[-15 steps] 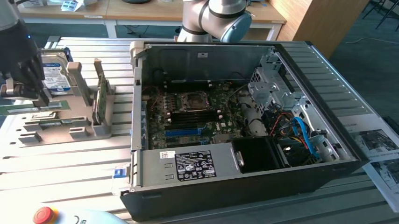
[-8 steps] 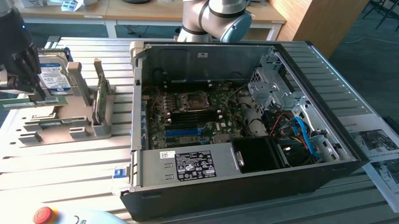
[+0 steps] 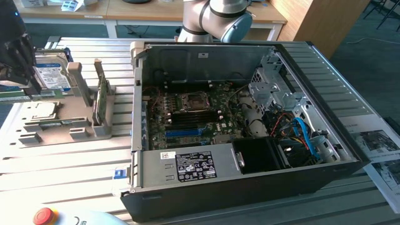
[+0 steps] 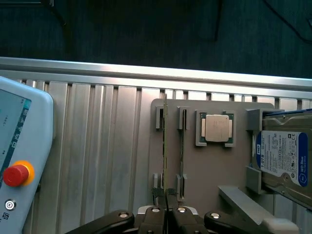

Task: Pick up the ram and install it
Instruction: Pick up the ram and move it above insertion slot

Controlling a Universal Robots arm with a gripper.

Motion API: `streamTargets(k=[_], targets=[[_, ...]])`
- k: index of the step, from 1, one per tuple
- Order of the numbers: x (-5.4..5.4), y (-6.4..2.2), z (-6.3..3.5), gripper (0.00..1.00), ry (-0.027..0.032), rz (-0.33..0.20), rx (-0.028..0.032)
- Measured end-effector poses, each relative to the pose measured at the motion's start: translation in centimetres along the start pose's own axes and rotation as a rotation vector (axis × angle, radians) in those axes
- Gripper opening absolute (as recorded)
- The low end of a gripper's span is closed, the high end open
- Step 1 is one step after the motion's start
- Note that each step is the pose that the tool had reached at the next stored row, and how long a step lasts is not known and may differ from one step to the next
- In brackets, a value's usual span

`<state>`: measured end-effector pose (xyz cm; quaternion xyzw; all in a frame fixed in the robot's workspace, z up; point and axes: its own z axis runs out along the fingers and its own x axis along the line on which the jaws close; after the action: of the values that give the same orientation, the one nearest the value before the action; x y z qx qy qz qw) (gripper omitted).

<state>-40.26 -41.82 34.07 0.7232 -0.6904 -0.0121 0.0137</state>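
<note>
Gripper (image 4: pixel 166 214): fingers pressed nearly together, pinching the ram (image 4: pixel 165 146).
Ram: edge-on, apparently lifted clear of the grey holder (image 4: pixel 204 170) by the tabletop's edge at the exterior view's left. A second stick (image 4: pixel 183 146) sits slotted there.
Open computer case (image 3: pixel 250 187): well apart. Its motherboard (image 3: pixel 194 117) slots look unfilled.
Status: pickup done, installation outstanding.

High exterior — close wrist, apparently overhead.
</note>
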Motion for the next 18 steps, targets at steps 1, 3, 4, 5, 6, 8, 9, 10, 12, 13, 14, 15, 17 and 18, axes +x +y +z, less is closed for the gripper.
streamTargets(k=[1, 3, 4, 5, 6, 8, 9, 10, 12, 13, 14, 15, 17, 18], targets=[[0.0, 0.01, -0.26, 0.12, 0.0001, 0.000, 0.0000], [0.0, 0.03, -0.78, 0.12, 0.0002, 0.001, -0.0001], [0.0, 0.04, -1.05, 0.12, 0.0003, 0.001, -0.0001], [0.0, 0.05, -1.30, 0.12, 0.0002, 0.001, -0.0001], [0.0, 0.06, -1.55, 0.12, 0.0003, 0.001, 0.0000], [0.0, 0.08, -2.06, 0.12, 0.0004, 0.001, 0.0000], [0.0, 0.09, -2.30, 0.12, 0.0005, 0.001, 0.0000], [0.0, 0.09, -2.54, 0.12, 0.0006, 0.001, -0.0001], [0.0, 0.11, -3.01, 0.12, 0.0007, 0.001, 0.0000], [0.0, 0.12, -3.23, 0.12, 0.0007, 0.001, 0.0000], [0.0, 0.13, -3.47, 0.12, 0.0008, 0.001, -0.0001], [0.0, 0.13, -3.67, 0.12, 0.0009, 0.001, 0.0000], [0.0, 0.15, -4.08, 0.12, 0.0011, 0.001, -0.0001], [0.0, 0.16, -4.26, 0.12, 0.0011, 0.002, 0.0000]])
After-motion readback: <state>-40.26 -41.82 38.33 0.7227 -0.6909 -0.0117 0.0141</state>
